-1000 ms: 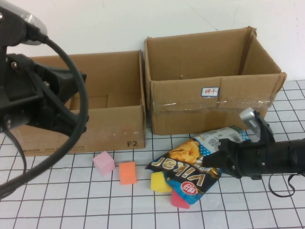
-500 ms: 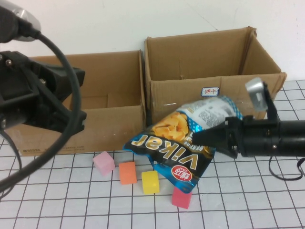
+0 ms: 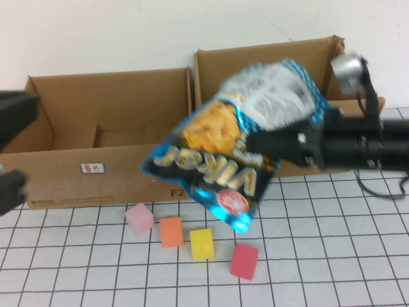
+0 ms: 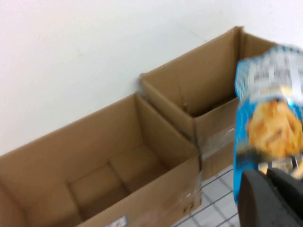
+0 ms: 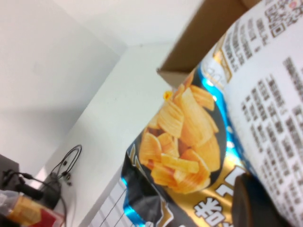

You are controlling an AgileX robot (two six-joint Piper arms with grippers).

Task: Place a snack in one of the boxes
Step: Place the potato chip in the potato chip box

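The right claw [image 3: 265, 142] is closed on the snack bag [image 3: 233, 150] and holds it up in the air, well above the table [image 3: 332, 256]. The right arm reaches in from the right side at about the height of the box rims. The bag is blue and black with a picture of golden chips; it hangs tilted, with its lower corner pointing down toward the cubes and its upper part in front of the right box [image 3: 268, 64]. In the high view the bag covers the place where the two boxes meet, so I cannot tell over which box it is. The left box [image 3: 102, 115] is open at the top and looks empty inside, with a small white label on its front wall. On the table in front of the boxes lie four small cubes in a loose row: a pink cube [image 3: 139, 217], an orange cube [image 3: 171, 231], a yellow cube [image 3: 202, 244] and a red cube [image 3: 244, 261]. None of them touches the bag. The left claw [image 4: 272, 201] is shut and holds nothing; it stays at the far left edge of the scene, near the left box and apart from the bag.
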